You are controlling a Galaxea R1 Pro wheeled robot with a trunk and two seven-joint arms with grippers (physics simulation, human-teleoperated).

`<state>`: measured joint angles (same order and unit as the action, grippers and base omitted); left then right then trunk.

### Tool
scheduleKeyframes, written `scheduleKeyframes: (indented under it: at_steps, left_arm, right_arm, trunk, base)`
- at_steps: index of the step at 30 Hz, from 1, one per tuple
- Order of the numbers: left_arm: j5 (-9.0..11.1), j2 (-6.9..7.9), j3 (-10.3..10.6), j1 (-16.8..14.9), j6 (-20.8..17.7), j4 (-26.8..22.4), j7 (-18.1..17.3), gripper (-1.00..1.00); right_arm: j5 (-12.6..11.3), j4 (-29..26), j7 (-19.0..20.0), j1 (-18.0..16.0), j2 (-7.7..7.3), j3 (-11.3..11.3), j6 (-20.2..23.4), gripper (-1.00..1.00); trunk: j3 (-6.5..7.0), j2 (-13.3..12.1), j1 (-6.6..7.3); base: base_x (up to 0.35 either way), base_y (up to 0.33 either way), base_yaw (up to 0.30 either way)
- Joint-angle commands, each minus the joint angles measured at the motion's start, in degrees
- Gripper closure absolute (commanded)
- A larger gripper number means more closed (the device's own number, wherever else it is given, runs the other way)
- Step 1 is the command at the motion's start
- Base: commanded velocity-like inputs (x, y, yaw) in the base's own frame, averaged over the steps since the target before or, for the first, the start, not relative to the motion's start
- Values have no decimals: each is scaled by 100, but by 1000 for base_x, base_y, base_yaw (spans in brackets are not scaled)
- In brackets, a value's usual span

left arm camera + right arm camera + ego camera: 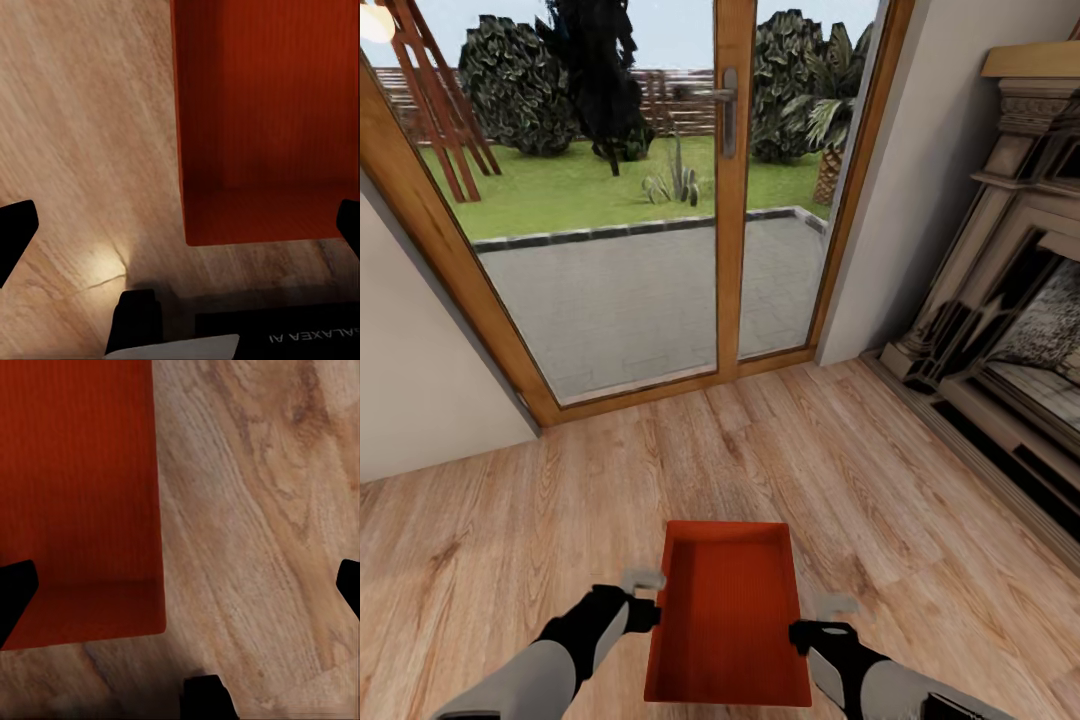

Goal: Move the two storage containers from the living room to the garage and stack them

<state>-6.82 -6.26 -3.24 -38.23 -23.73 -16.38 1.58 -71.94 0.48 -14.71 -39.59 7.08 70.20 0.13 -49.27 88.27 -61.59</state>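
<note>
One orange-red storage container [728, 610] lies open-topped low in the head view, over the living room's light wood plank floor [510, 520]. My left gripper [650, 598] is against its left wall and my right gripper [815, 620] against its right wall, so the bin sits between them. In the left wrist view the left gripper [180, 229] has its fingers spread wide above the container [262, 112] edge. In the right wrist view the right gripper [180, 585] is spread just as wide over the container [75, 472]. The other container and the garage are out of view.
Glass doors in a wooden frame [728, 200] stand straight ahead, with a patio and lawn behind them. A stone fireplace [1010, 300] juts out along the right wall. A white wall [420, 380] closes the left side. Wood floor stretches between me and the doors.
</note>
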Motion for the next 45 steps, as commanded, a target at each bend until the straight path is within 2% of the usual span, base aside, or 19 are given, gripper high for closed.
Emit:
scheduleKeyframes:
  at_steps: [1, 5, 8, 11, 16, 22, 26, 29, 30, 38, 42, 45]
  left_arm:
    - [-49, -12, -37, -1, 13, 4, -2, -100]
    - [61, -36, -42, 5, 202, 47, 26, -100]
    - [131, -154, -38, 8, 263, 112, 151, -100]
    - [150, -224, -37, 8, 597, 170, 286, -100]
    - [199, -237, -30, 8, 837, 321, 314, -100]
    - [263, -244, -35, 8, 900, 360, 319, -100]
    - [291, -244, -36, 8, 1050, 363, 321, -100]
    - [319, -239, -33, 2, 1187, 363, 324, -100]
    - [346, -234, -31, 1, 1204, 363, 325, -100]
    - [440, -241, -15, 0, 1181, 348, 353, -100]
    - [444, -244, -19, -1, 1169, 336, 625, -100]
    - [425, -246, -25, -1, 1169, 328, 701, -100]
  right_arm:
    - [-44, 5, -24, -27, 10, 47, 39, -100]
    - [-45, 5, -85, -128, 24, 47, 152, -100]
    - [-47, 5, -160, -231, 22, 47, 402, -100]
    - [-43, 5, -178, -319, 21, 47, 647, -100]
    - [-40, 5, -188, -452, 23, 47, 874, -100]
    - [-40, 5, -190, -586, 45, 47, 1171, -100]
    - [-33, -2, -191, -624, 83, 47, 1174, -100]
    - [-10, -3, -191, -682, 270, 53, 1175, -100]
    - [5, -4, -201, -717, 292, 60, 1179, -100]
    - [18, -4, -375, -776, 292, 81, 1156, -100]
    - [16, 2, -382, -778, 292, 82, 1144, -100]
    - [10, 4, -383, -778, 292, 82, 1140, -100]
  trunk:
    - [-4, 2, 0]
    - [-4, 2, 0]
    - [-4, 2, 0]
    - [-4, 2, 0]
    - [-4, 2, 0]
    - [-4, 2, 0]
    - [-4, 2, 0]
    - [-4, 2, 0]
    - [-4, 2, 0]
    - [-4, 2, 0]
    - [-4, 2, 0]
    - [-4, 2, 0]
  base:
    - [0, 0, 0]
    - [0, 0, 0]
    - [0, 0, 0]
    - [0, 0, 0]
    - [0, 0, 0]
    - [0, 0, 0]
    - [0, 0, 0]
    - [0, 0, 0]
    - [0, 0, 0]
    - [0, 0, 0]
    - [0, 0, 0]
    - [0, 0, 0]
